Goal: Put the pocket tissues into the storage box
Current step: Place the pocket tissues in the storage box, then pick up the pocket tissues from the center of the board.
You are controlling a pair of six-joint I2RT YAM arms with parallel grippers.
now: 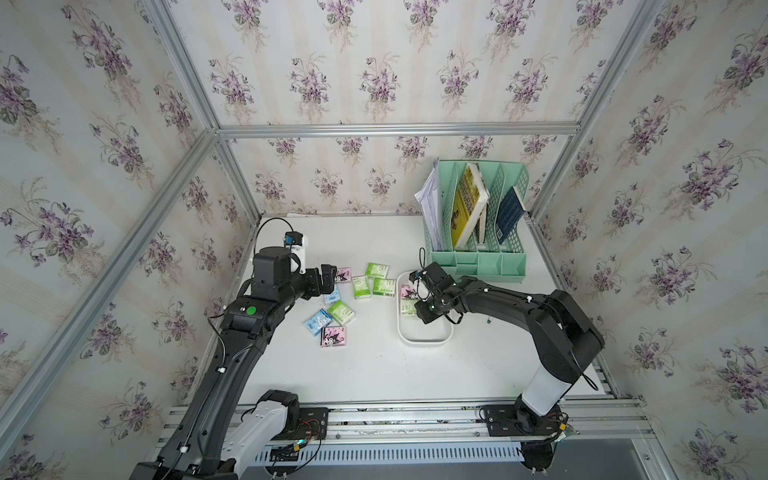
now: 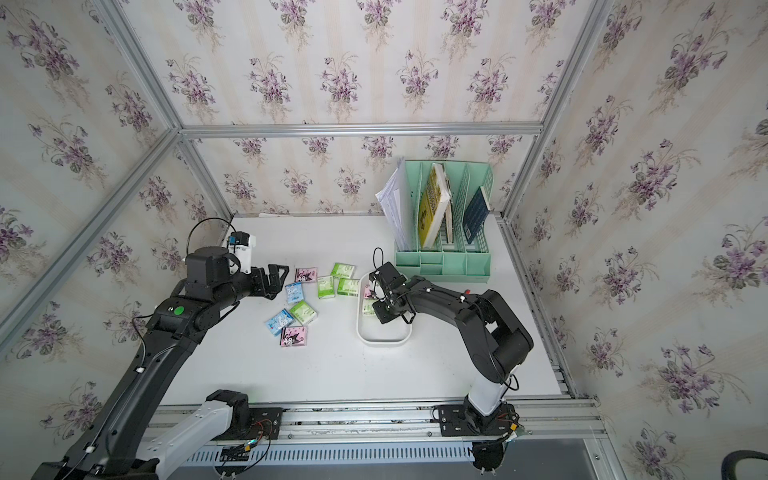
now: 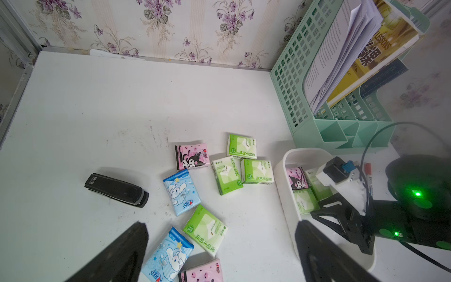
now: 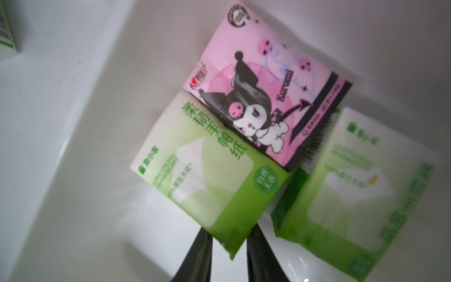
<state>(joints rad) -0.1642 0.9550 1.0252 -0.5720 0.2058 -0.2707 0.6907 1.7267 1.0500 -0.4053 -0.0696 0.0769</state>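
The storage box [image 1: 424, 341], a shallow white tub, sits right of centre on the table. A pink pack [image 4: 268, 85] and two green packs [image 4: 207, 171] [image 4: 361, 195] lie inside it. My right gripper [image 4: 229, 234] reaches down into the box. Its jaws stand a narrow gap apart, and a corner of the nearer green pack covers the gap and the tips. Several loose pocket tissues [image 1: 377, 270] [image 3: 181, 193] in green, blue and pink lie left of the box. My left gripper [image 3: 219, 256] hovers open over them, holding nothing.
A mint green file organizer [image 1: 478, 257] with books and papers stands behind the box at the back right. A black stapler [image 3: 117, 190] lies on the table left of the packs. A red marker [image 3: 367, 168] lies beyond the box, by the right arm.
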